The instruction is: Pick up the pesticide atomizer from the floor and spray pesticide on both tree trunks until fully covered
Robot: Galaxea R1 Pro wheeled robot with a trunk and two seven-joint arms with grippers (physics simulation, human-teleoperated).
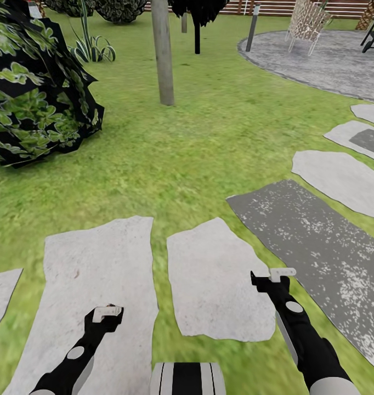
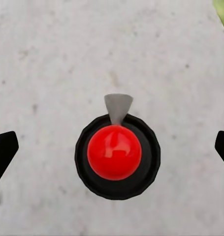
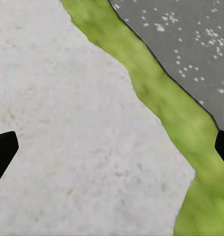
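Straight down the left wrist view, the pesticide atomizer (image 2: 114, 152) stands upright on a pale paving stone (image 2: 52, 59), its round red top and grey nozzle facing the camera. My left gripper (image 2: 112, 147) hangs over it, open, with a dark fingertip (image 2: 3, 150) on each side and well apart from the bottle. In the head view the left gripper (image 1: 106, 315) covers the bottle. My right gripper (image 1: 275, 274) is open over another stone with nothing between its fingers. A thick grey-tan tree trunk (image 1: 163, 52) rises from the lawn ahead.
A large dark leafy bush (image 1: 33, 93) fills the left side. Pale stepping stones (image 1: 340, 178) and a dark grey slab (image 1: 313, 247) run off to the right. Far ahead are a thin black-stemmed tree (image 1: 197, 30), a round paved patch (image 1: 329, 60) and a white chair (image 1: 307, 24).
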